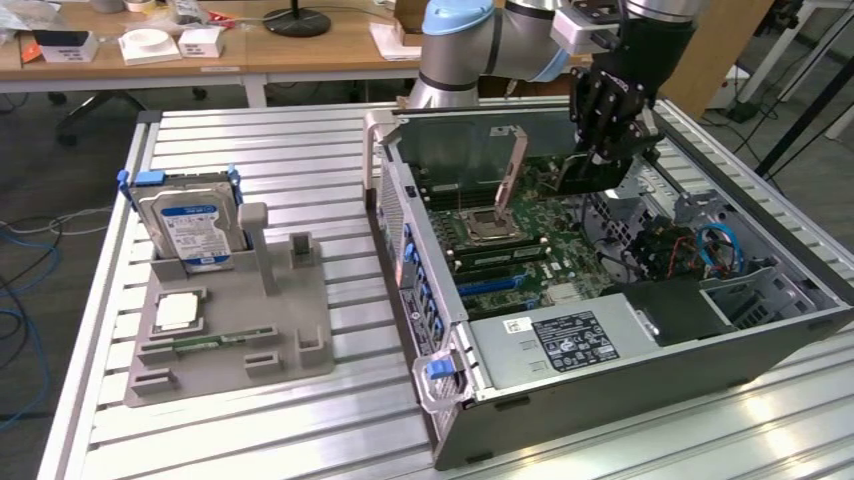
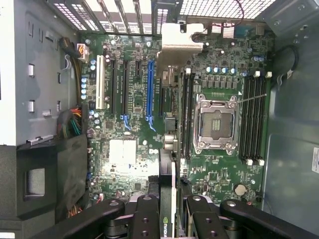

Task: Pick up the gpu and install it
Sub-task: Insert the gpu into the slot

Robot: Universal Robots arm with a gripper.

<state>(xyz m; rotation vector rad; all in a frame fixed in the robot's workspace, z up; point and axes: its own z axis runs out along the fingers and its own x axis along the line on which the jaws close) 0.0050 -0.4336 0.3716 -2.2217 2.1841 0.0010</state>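
Wrist view: gpu (image 2: 168, 149) edge-on in claw (image 2: 168, 219)

arm (image 1: 534, 40): reaching down | end effector (image 2: 172, 209): clamped on a card

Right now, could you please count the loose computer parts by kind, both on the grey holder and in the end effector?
Hard drive: 1
Silver square chip: 1
Memory stick: 1
gpu, clamped in the end effector above the motherboard: 1
Total: 4
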